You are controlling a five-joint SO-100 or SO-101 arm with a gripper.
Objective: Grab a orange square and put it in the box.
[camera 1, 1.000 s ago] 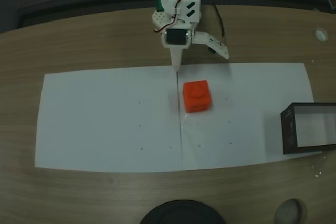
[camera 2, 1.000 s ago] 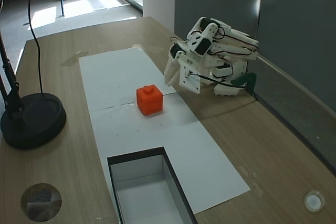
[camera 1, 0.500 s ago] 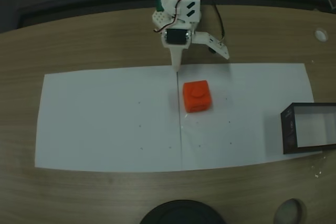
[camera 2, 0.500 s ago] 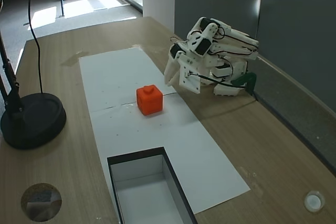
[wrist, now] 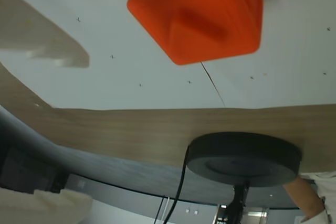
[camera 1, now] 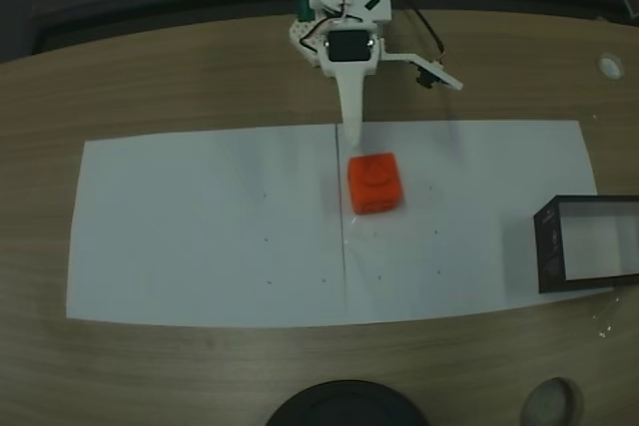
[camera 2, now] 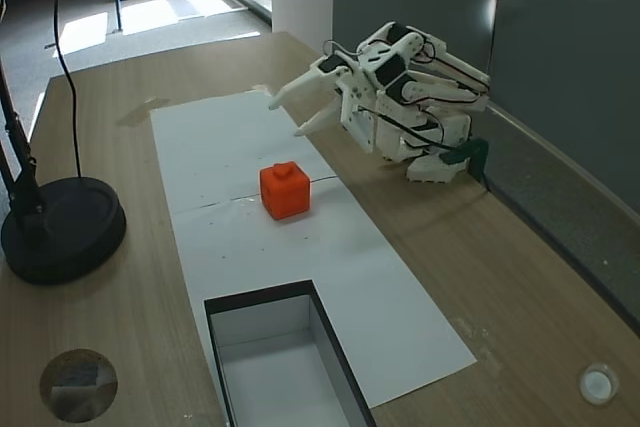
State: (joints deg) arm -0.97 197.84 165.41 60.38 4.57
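In a fixed view, the orange square sits mid-sheet on the paper, the box at the paper's right end.

- The orange square sits on a white paper sheet spread across the wooden surface, a raised round disc on its top face.
- The white arm's hand reaches in from the top edge, jaws spread wide; one long finger points down toward the block and ends just above it, apart from it.
- The box, black-walled and pale inside, rests at the sheet's right end, well apart from the block.
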